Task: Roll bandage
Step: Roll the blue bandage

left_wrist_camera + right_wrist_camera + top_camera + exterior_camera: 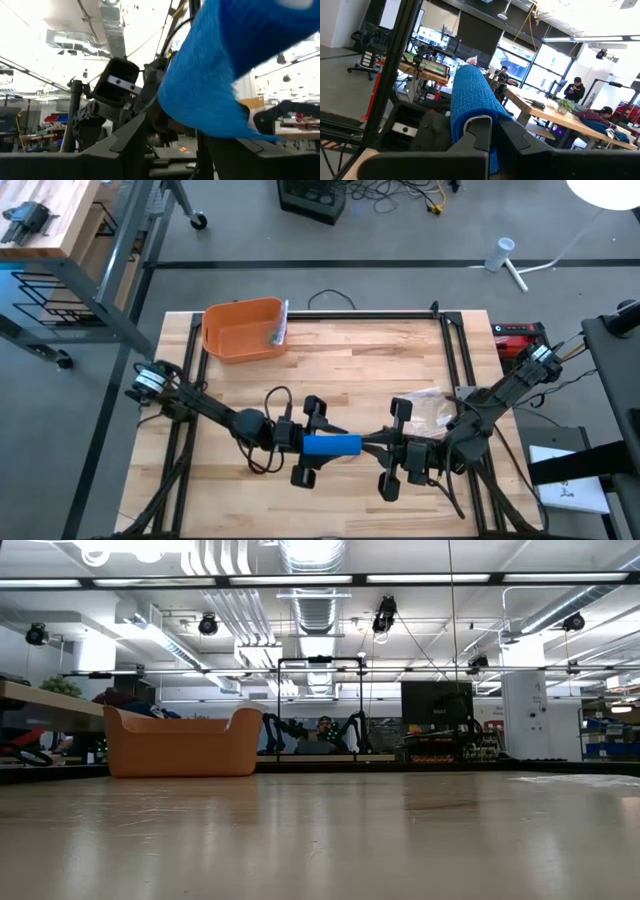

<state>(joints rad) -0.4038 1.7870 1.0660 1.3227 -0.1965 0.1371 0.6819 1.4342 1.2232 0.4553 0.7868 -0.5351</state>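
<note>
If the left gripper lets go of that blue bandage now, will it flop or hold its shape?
The blue bandage spans between the left gripper and right gripper, so it probably holds shape as a roll. Its woven, crinkled surface looks grippy, unlikely to slip. A loose edge hangs free, so it may unwind.

You cannot read the small item inside the orange bin (243,330). The blue bandage (220,70) runs off the left wrist picture's edge, and both arms stay outside the low view.

Left claw (303,445) and right claw (372,445) meet mid-table, right pinched closed.
</note>
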